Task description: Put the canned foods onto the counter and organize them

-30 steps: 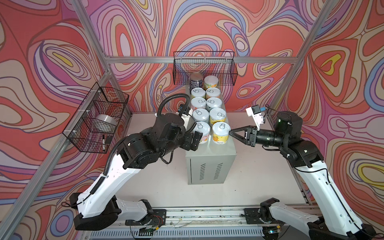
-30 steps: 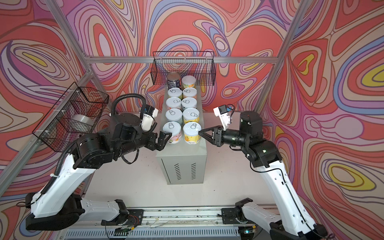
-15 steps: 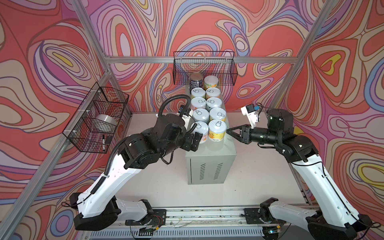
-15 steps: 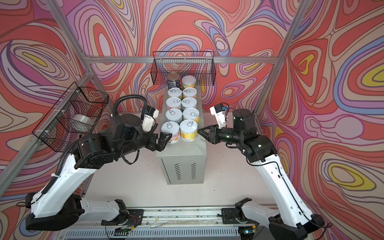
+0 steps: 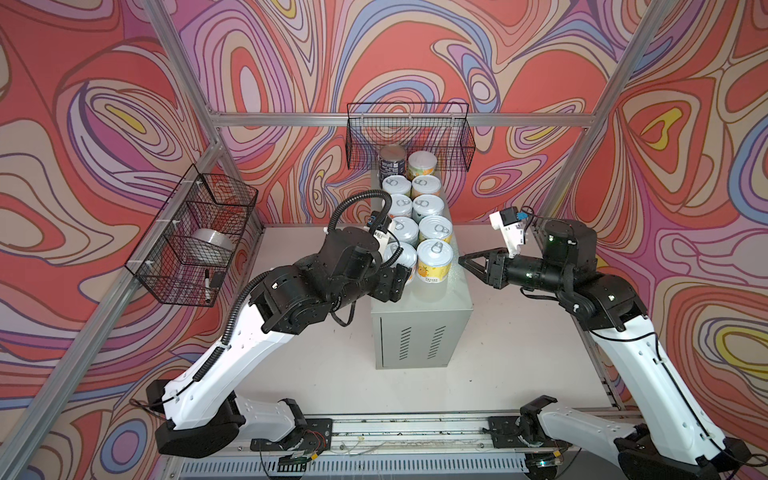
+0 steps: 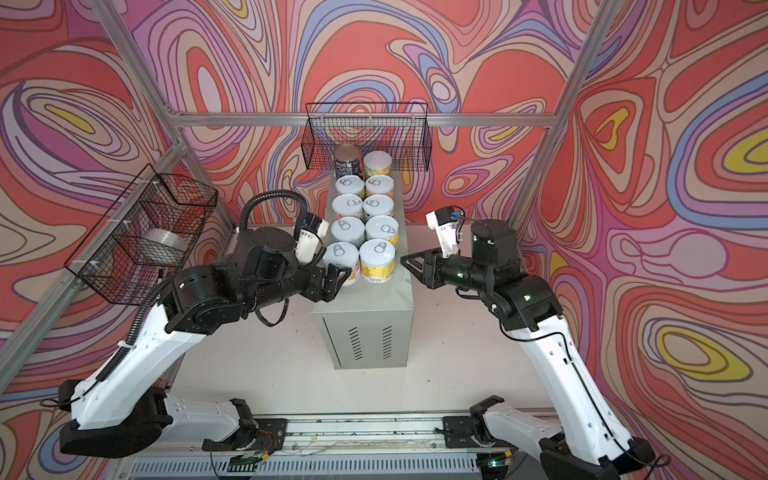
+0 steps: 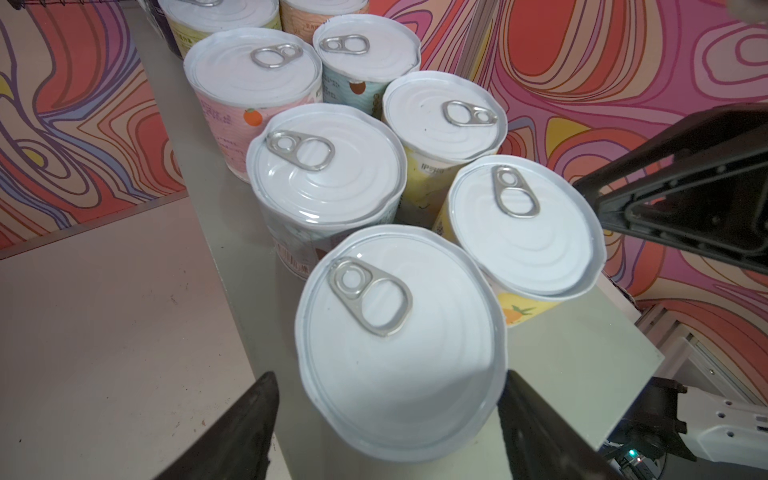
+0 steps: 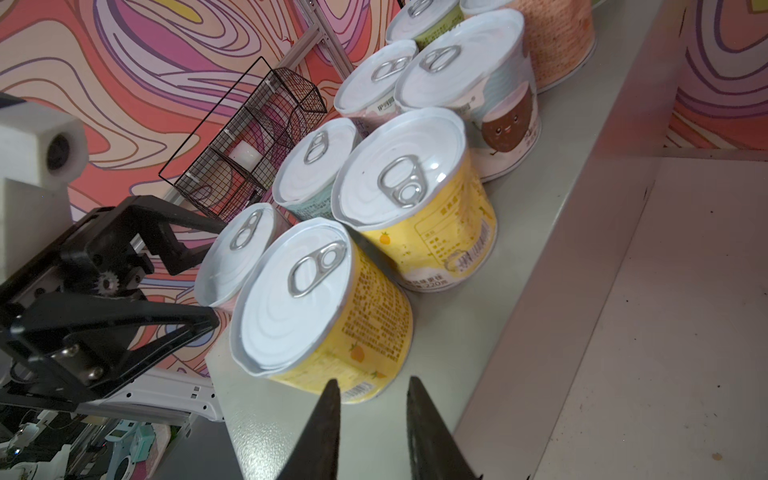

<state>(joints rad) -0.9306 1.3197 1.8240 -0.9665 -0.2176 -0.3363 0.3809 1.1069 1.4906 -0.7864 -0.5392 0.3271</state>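
The canned foods stand in two rows on the grey counter (image 5: 419, 328) (image 6: 365, 324); the dark navy one (image 5: 392, 160) is at the back. My left gripper (image 5: 397, 280) (image 6: 336, 282) (image 7: 388, 376) is open, its jaws straddling the front-left can (image 7: 399, 353) (image 5: 402, 255). One finger is at the can's rim, and the other stands off it by a small gap. My right gripper (image 5: 461, 258) (image 6: 402, 259) (image 8: 372, 382) is slightly open and empty. It points at the front-right yellow can (image 8: 311, 299) (image 5: 434, 259), just short of its side.
A black wire basket (image 5: 409, 133) hangs on the back wall over the rearmost cans. Another basket (image 5: 191, 237) on the left wall holds a silver tape roll (image 5: 210, 245). A bare strip of counter top (image 7: 573, 365) lies in front of the cans. White tabletop (image 5: 519, 332) surrounds the counter.
The front-right yellow can has slid left and back against its neighbours. My right arm reached in, then drew back a little. My left jaws have narrowed around the front-left can.
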